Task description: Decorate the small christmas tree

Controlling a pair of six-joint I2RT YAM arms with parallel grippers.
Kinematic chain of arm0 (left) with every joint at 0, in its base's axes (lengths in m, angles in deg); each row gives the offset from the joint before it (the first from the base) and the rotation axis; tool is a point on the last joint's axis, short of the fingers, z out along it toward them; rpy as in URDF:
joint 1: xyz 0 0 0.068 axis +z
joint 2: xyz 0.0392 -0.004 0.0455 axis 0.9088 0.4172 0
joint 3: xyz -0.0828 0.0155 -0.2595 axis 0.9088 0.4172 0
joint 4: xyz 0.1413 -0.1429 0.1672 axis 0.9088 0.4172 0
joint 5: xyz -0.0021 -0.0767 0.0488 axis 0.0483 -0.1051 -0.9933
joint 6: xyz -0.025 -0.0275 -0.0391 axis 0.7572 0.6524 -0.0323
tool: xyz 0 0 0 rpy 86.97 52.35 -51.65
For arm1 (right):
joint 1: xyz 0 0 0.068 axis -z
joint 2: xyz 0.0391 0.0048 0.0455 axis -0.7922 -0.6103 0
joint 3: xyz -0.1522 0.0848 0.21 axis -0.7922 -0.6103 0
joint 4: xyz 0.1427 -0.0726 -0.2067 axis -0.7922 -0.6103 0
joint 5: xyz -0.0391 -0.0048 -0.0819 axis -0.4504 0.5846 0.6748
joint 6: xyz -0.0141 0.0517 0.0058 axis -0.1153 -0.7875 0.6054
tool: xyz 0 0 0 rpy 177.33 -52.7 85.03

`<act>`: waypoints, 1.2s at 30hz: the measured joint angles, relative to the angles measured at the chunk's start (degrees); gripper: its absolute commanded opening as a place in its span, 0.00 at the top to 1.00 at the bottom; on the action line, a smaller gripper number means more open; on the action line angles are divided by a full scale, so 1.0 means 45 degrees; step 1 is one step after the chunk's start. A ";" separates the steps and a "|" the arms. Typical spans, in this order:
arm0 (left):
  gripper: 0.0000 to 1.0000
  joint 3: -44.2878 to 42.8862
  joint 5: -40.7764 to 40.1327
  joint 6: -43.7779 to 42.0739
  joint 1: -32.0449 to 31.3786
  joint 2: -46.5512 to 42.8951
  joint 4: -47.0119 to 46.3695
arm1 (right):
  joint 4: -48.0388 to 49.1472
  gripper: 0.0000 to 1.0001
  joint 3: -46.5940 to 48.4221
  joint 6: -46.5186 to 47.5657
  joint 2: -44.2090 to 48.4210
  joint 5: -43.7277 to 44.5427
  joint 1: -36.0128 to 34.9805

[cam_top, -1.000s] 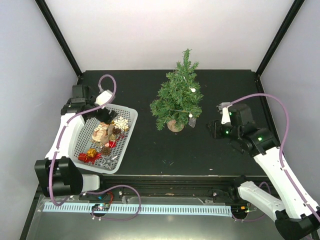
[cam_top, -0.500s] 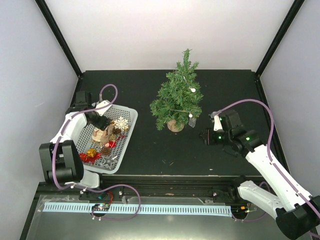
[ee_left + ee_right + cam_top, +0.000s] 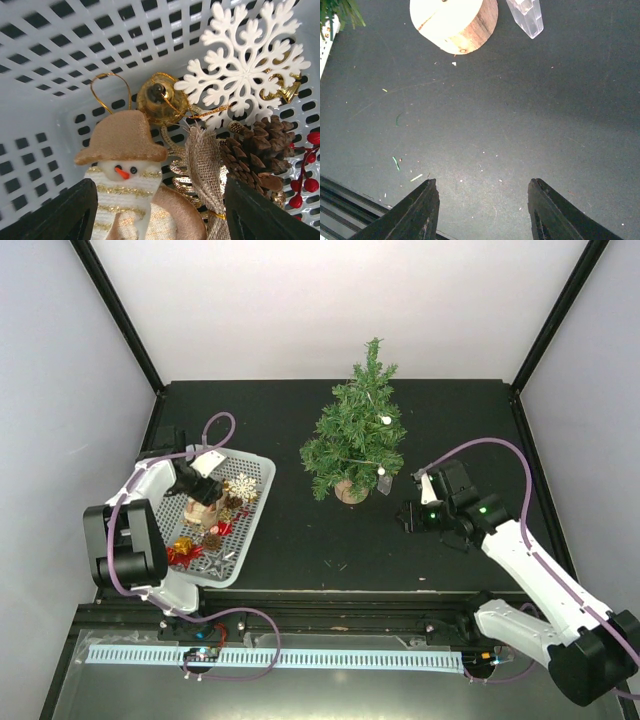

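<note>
The small christmas tree point(image 3: 357, 430) stands at the back middle of the black table, a clear icicle point(image 3: 382, 481) hanging low on its right. Its wood-slice base point(image 3: 454, 22) and the icicle point(image 3: 526, 15) show in the right wrist view. My left gripper point(image 3: 205, 490) is open, low in the white basket point(image 3: 252, 537), its fingers either side of a snowman ornament point(image 3: 122, 172). A gold bell point(image 3: 161, 98), a white snowflake point(image 3: 245, 65), a pine cone point(image 3: 257, 152) and a burlap bow point(image 3: 205, 172) lie close by. My right gripper point(image 3: 405, 517) is open and empty above the table, right of the tree.
The basket also holds a gold gift box point(image 3: 180, 548), red berries point(image 3: 307, 172) and a silver star point(image 3: 216, 562). Black frame posts rise at the back corners. Small green needles point(image 3: 395, 162) litter the table near the front rail.
My left gripper has dropped from above the basket's back edge down into it, over the snowman. My right gripper has moved left and nearer, lower beside the tree.
</note>
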 measured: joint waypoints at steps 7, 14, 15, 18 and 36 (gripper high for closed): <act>0.36 0.0000 0.0019 0.0097 0.0005 0.1132 -0.0058 | -0.0019 0.50 0.0248 -0.0029 -0.0389 0.0015 -0.0083; 0.52 -0.0024 0.0427 0.0291 0.0005 0.1394 -0.0078 | -0.0005 0.50 0.0374 -0.0029 -0.0384 0.0044 -0.0126; 0.55 -0.0029 0.0486 0.0301 0.0005 0.1394 -0.0083 | -0.0005 0.50 0.0364 -0.0029 -0.0384 0.0044 -0.0126; 0.70 -0.0112 0.0709 0.0374 0.0005 0.1399 -0.0049 | -0.0005 0.50 0.0350 -0.0029 -0.0374 0.0044 -0.0126; 0.98 -0.0238 0.1326 0.0253 0.0005 0.1899 0.0160 | 0.0044 0.50 0.0180 -0.0219 0.0117 0.0058 -0.0350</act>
